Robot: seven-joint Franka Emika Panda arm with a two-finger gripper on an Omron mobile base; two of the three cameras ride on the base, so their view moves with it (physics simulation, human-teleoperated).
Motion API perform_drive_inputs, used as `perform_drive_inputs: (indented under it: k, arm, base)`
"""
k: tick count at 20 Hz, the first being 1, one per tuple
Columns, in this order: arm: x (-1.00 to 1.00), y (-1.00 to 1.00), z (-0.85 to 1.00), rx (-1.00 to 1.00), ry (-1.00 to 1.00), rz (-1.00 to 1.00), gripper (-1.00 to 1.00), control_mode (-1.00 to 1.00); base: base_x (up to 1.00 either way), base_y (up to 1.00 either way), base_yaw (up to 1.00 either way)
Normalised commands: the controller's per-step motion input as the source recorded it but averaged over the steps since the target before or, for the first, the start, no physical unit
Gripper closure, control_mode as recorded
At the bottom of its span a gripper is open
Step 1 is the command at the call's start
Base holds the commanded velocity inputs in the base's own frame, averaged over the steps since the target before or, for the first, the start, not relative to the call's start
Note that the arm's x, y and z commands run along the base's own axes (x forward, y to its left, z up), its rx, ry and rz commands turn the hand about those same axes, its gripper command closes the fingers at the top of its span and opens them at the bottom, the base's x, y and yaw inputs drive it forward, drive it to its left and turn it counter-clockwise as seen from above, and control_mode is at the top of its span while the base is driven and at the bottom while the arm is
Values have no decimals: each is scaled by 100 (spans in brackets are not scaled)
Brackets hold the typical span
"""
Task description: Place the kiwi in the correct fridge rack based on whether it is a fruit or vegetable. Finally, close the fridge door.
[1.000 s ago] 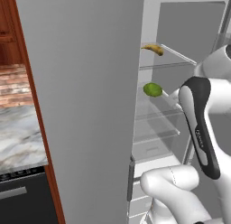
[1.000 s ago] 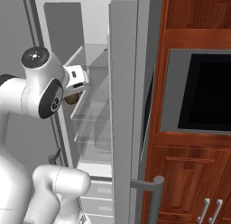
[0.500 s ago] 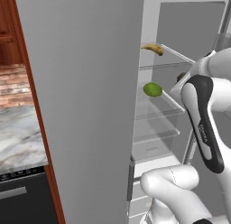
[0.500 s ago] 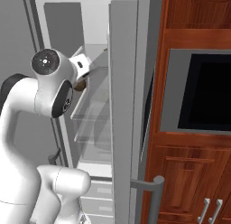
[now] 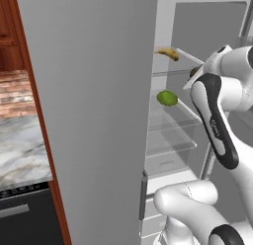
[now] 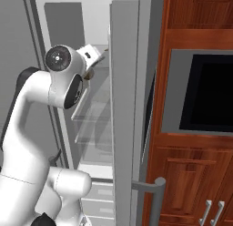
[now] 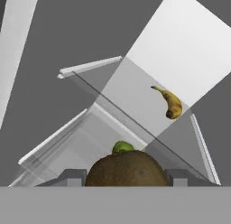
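Kiwi (image 7: 125,169) sits low centre of the hand view, brown and round, wedged between the two dark fingertips (image 7: 72,177); gripper (image 7: 124,179) is clamped tight on it. So it's picked up and carried, but not yet put down.

In the left base view the kiwi (image 5: 195,71) peeks out as a dark-brown bit at right of centre, just ahead of the white wrist, near the front edge of the fridge rack (image 5: 173,68), about level w/ it. Can't tell if it's over the glass yet or just beside the edge. In the right base view the gripper (image 6: 89,76) is at upper left of centre, poking into the open fridge, plainly in view just right of the big round joint.

Already on the top pane: banana (image 5: 167,53), upper middle of the left base view. One shelf lower: green oval (image 5: 167,98). In the hand view the banana (image 7: 169,101) lies upper right of centre, w/ the green oval (image 7: 122,147) just showing above the kiwi.

Fruit shelf looks like the banana's one, IMO, so the aim seems right.

Left to do: move in over the rack, set kiwi down, let go, pull arm out, then swing fridge door (image 6: 129,106) shut. It stands wide open now, centre of the right base view.
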Motion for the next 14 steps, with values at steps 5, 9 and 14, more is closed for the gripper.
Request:
perform_drive_inputs:
  k: [5,9,14]
  arm:
    - [65,-9,8,-1,0,0,100,-100]
    - [64,-13,0,0,0,1,100,-100]
    - [64,-1,0,0,0,3,100,-100]
  base:
    - [0,0,0]
    - [0,0,0]
    - [0,0,0]
